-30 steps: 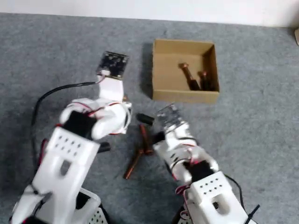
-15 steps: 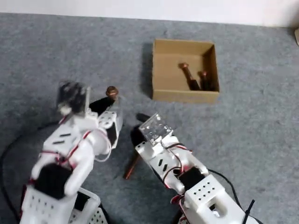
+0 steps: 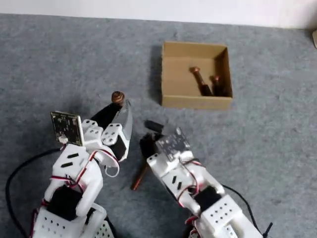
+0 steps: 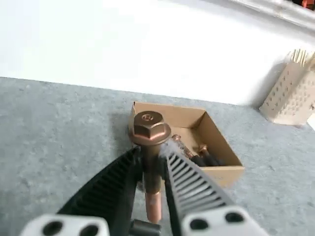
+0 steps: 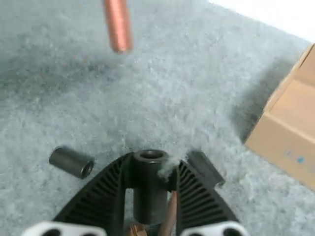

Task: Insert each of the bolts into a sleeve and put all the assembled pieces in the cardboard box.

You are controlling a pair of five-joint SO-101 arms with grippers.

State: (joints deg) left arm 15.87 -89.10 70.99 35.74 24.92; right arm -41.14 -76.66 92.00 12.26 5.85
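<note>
Copper is what your left arm carries: the left gripper (image 4: 150, 153) is closed on the held bolt (image 4: 149, 132), fingers pressed against the shank from both sides, hexagonal head up and tip pointing down. In the high view the head pokes out above the fingertips. The tip hangs clear of the grey carpet (image 3: 257, 148).

To the right of it and nearer the arm bases, a loose bolt (image 3: 139, 179) lies angled on the carpet, its upper end hidden beneath your right arm.

Next comes the right gripper (image 5: 152, 163), clamped around the held sleeve (image 5: 147, 194), a black tube standing upright with its bore facing up. The held bolt and the held sleeve are near each other but not touching.

Two more black sleeves lie on their sides on the carpet. One loose sleeve (image 5: 72, 162) lies to one side of the right gripper, and the other loose sleeve (image 5: 205, 168) lies just beside it on the side toward the box.

Farther right and farther back sits the cardboard box (image 3: 196, 102), its top uncovered, well apart from both grippers. Inside it, in its right half, lie two assembled pieces (image 3: 201, 83), with copper heads showing above black sleeves.
</note>
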